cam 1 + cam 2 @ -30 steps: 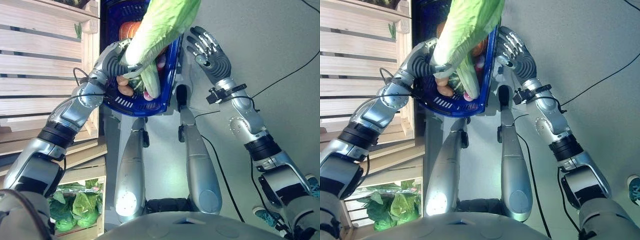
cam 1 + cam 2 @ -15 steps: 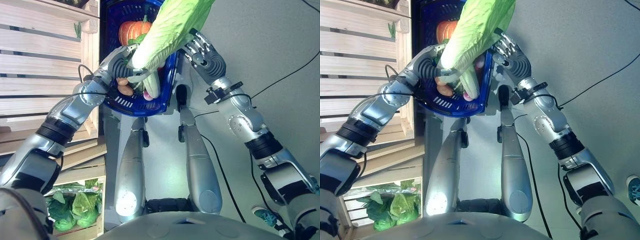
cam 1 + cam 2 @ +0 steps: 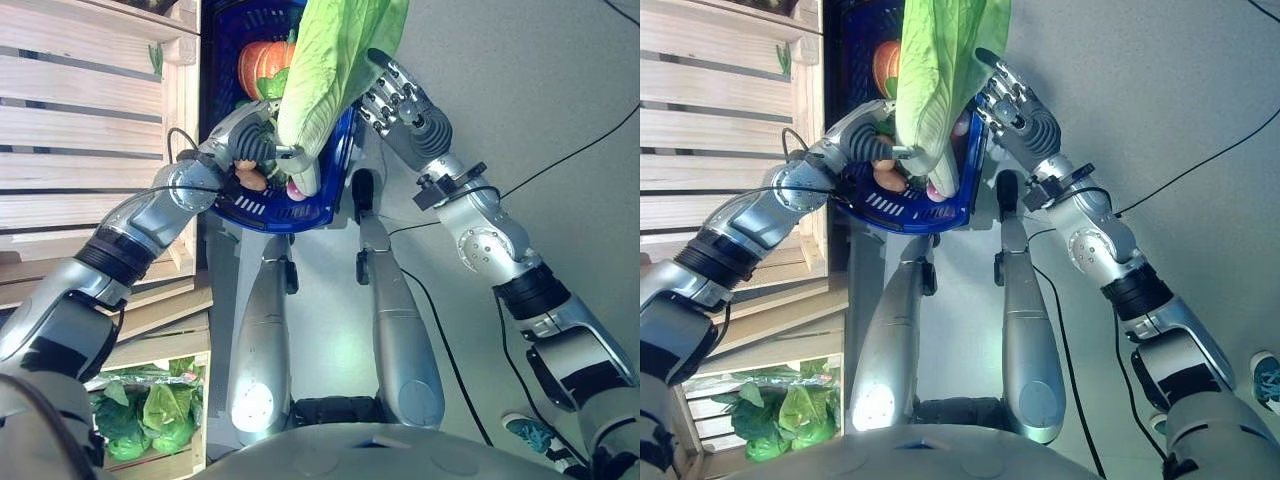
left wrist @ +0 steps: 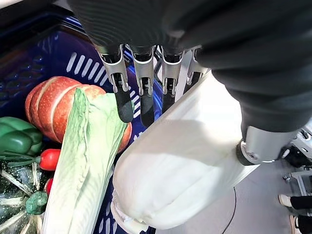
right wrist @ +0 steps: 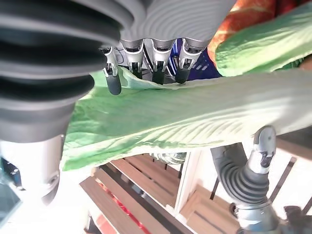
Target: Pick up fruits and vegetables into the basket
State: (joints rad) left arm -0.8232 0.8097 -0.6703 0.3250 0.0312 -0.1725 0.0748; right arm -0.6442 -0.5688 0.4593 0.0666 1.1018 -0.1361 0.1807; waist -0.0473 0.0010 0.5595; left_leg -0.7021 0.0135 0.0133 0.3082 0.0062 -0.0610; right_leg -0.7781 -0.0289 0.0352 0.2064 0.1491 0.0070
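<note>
Grey floor lies under the scene, with pale wooden crates (image 3: 90,110) along your robot's left side and leafy greens (image 3: 150,415) in a lower crate. You see a long napa cabbage (image 3: 335,70) held over the blue basket (image 3: 285,210), its white stalk end pointing down into the basket and its green leaves rising past the basket's far rim. The left hand (image 3: 255,150) is curled round the stalk end; its own wrist view shows the fingers (image 4: 124,105) on one side of the white stalk and the thumb on the other. The right hand (image 3: 395,95) stands beside the leaves with fingers straight and spread, and its wrist view shows the fingertips (image 5: 114,85) touching the leaf edge. Inside the basket the left wrist view shows you what the head views partly hide: a second napa cabbage (image 4: 85,165), an orange pumpkin (image 4: 51,105), a green pepper (image 4: 17,136), a small red tomato (image 4: 48,158) and a dark striped squash (image 4: 14,209). No label or writing can be read on any of these things.
</note>
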